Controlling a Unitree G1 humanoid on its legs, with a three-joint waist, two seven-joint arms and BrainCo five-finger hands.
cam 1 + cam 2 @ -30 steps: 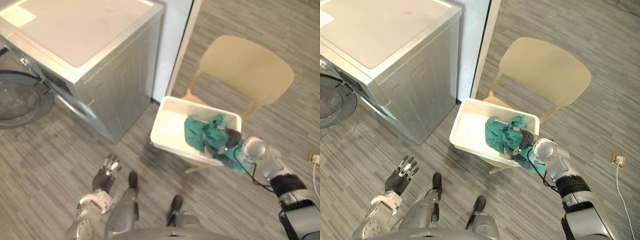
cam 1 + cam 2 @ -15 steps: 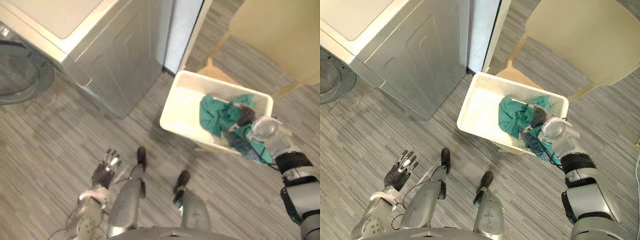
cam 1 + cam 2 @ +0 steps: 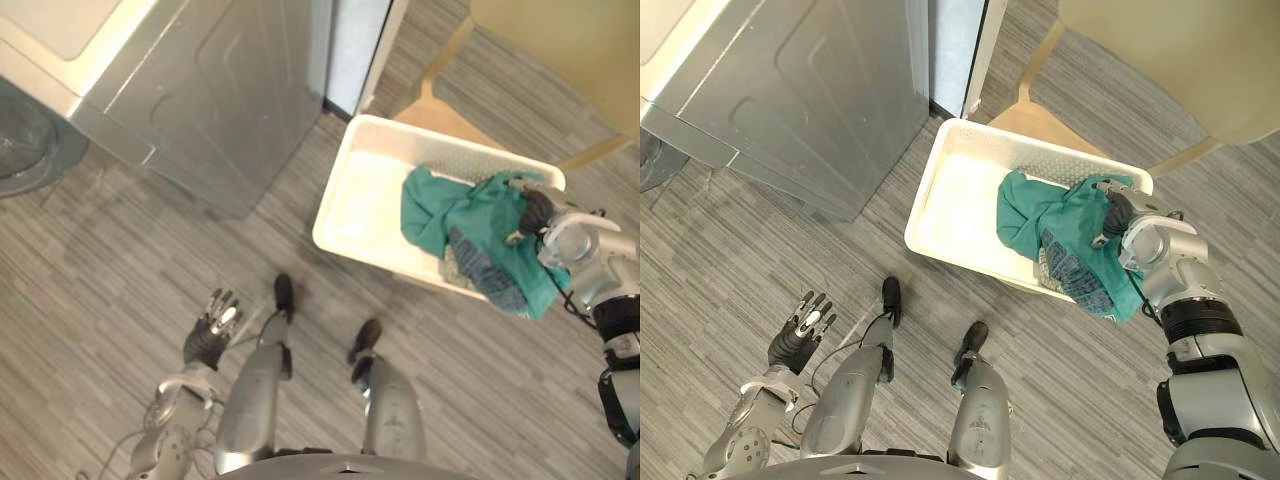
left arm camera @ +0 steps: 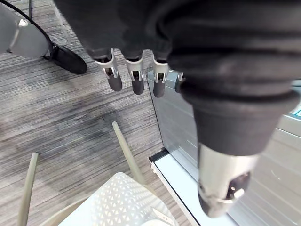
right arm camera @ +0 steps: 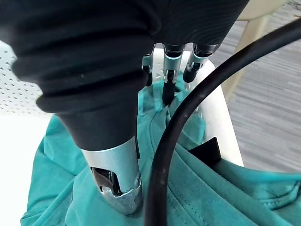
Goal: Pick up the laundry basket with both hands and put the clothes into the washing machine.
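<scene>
Teal cloth garment (image 3: pixel 470 228) now hangs further over near rim of white perforated plastic laundry basket (image 3: pixel 352 170). My right hand (image 3: pixel 535 212) on it at right rim; grip I cannot tell. My left hand (image 3: pixel 210 335) low, fingers spread, empty. Basket not lifted yet; grey metal washing machine (image 3: pixel 220 90) well apart.

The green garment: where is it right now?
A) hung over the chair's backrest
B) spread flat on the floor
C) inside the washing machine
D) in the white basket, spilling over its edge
D: the green garment lies in the white basket, with part of it draped over the rim close to the right robot hand.
</scene>
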